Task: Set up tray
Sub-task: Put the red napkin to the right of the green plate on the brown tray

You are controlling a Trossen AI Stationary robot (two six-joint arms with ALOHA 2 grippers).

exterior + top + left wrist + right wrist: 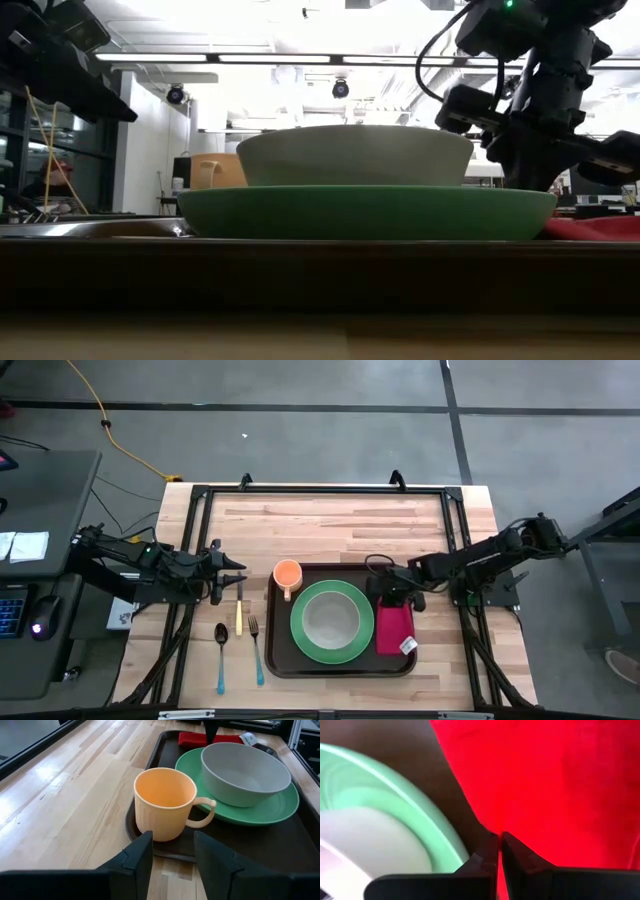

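Red napkin (560, 785) edge pinched by right hand (500, 851); left hand (172, 852) spread; tray (282, 660) mostly covered.

Dark-brown rimmed tray (343, 667) lies flat, seemingly mid-table, loaded.

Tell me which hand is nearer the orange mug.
The left. The left hand hangs over the bare table just outside the tray, beside the orange mug. The right hand is across the green plate, at the red napkin.
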